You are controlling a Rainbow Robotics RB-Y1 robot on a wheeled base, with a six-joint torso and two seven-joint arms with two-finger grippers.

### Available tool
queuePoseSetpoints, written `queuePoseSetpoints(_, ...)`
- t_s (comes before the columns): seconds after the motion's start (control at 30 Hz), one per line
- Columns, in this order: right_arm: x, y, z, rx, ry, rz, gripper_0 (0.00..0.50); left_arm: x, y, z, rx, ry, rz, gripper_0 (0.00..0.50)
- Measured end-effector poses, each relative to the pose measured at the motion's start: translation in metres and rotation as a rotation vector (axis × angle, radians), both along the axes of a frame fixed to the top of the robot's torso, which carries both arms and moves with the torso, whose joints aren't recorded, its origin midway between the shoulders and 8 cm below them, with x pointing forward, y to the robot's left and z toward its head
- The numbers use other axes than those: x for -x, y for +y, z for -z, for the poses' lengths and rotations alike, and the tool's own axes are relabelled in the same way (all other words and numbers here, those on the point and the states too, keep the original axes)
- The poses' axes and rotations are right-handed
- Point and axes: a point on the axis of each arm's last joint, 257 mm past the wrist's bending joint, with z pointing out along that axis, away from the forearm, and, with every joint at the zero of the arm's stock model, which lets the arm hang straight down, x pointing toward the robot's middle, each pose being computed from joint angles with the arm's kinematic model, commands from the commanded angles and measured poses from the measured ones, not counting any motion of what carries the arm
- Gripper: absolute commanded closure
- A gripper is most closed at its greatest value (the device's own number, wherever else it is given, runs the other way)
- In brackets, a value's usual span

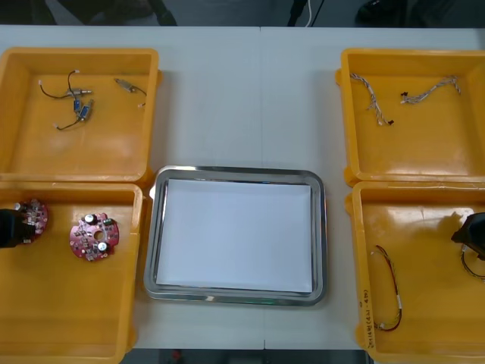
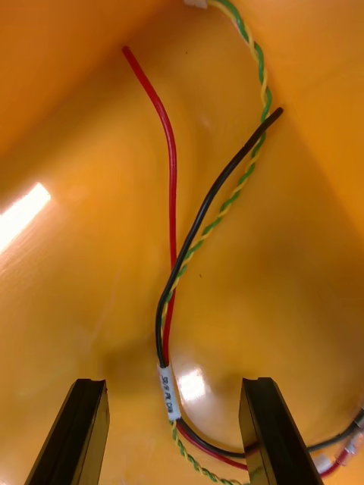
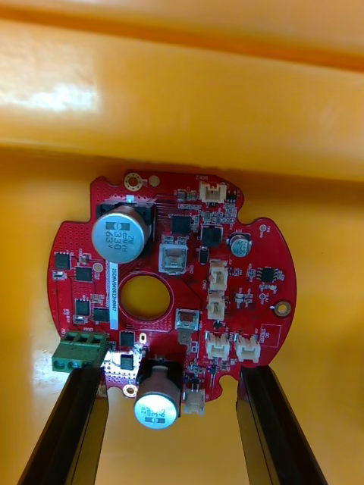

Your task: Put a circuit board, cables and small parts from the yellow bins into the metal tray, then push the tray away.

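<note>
Two round red circuit boards lie in the near left yellow bin (image 1: 68,318): one (image 1: 95,236) in its middle, the other (image 1: 32,216) by the far wall. My left gripper (image 1: 9,226) hovers over that second board (image 3: 171,292), open, its fingertips (image 3: 80,379) on either side of the board's near edge. My right gripper (image 1: 474,231) is low in the near right bin (image 1: 424,227), open over a bundle of red, black and yellow-green cables (image 2: 171,250); the bundle's white label sits between the fingertips (image 2: 258,386). The metal tray (image 1: 151,235), white inside, holds nothing.
The far left bin (image 1: 30,152) holds small metal parts on black leads (image 1: 76,102). Twisted cables (image 1: 409,95) lie in the far right bin (image 1: 424,152). Another red and yellow cable (image 1: 390,296) lies in the near right bin. Bare table stretches beyond the tray.
</note>
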Motion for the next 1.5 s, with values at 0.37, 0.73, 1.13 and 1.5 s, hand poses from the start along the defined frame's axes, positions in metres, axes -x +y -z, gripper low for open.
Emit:
queuePoseSetpoints(0.37,-0.006,-0.001,0.005,-0.019,-0.021,0.012,0.014,0.001,-0.004,0.001,0.015,0.003,0.003,0.000)
queuePoseSetpoints(0.73,-0.006,-0.001,0.006,-0.020,-0.020,0.013,0.500,0.004,-0.003,0.005,0.028,-0.003,-0.003,0.369)
queuePoseSetpoints(1.13,-0.005,0.011,-0.012,-0.020,-0.027,-0.027,0.500,0.006,-0.006,0.006,0.013,-0.004,0.057,0.477)
queuePoseSetpoints(1.5,0.008,0.002,-0.077,0.066,-0.060,-0.081,0.500,0.007,-0.008,0.004,0.016,-0.003,0.071,0.499)
